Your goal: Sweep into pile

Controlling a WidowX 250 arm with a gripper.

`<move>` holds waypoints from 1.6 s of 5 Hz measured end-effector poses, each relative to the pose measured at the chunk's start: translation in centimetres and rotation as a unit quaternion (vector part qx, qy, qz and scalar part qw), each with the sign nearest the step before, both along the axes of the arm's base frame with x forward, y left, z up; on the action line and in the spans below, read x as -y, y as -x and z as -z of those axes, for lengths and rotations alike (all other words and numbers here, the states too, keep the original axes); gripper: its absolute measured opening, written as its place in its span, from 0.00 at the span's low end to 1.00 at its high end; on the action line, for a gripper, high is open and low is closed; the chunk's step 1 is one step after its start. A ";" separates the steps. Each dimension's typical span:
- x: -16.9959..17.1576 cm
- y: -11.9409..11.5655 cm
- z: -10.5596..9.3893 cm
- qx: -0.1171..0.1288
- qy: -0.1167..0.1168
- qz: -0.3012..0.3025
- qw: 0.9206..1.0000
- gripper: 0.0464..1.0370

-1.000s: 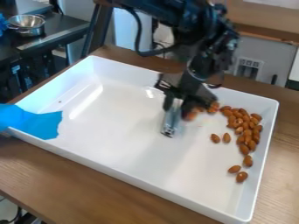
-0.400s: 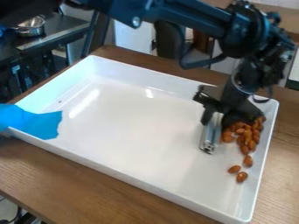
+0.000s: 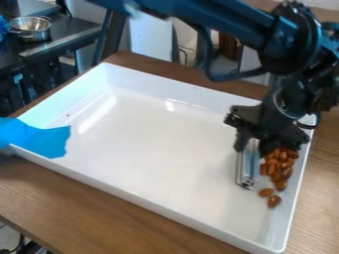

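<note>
The claw point(image 3: 252, 146) grips the metal bar point(image 3: 248, 169) beside the almonds point(image 3: 273, 171) — pushed too quickly, they may slip around its narrow edge and scatter along the tray point(image 3: 291, 198).

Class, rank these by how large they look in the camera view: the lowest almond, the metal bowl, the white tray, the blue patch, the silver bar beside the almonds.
1. White tray
2. Blue patch
3. Metal bowl and silver bar: too alike to rank
4. Lowest almond
</note>
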State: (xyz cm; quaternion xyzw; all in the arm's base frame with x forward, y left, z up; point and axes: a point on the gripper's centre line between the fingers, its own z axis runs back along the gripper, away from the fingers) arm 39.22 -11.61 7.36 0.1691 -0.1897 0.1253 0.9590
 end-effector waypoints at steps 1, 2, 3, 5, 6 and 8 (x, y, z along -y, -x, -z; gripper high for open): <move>-2.2 1.8 -3.7 0.062 -0.010 -0.041 0.997 0.33; -3.6 3.8 -6.5 0.079 -0.005 -0.077 0.994 0.33; -4.2 6.2 -6.2 0.052 0.002 -0.190 0.980 0.33; -4.3 8.9 -2.5 0.036 0.067 -0.445 0.892 0.33; -4.1 9.8 -1.2 0.057 0.086 -0.527 0.843 0.33; -3.5 9.7 1.4 0.056 0.095 -0.558 0.823 0.33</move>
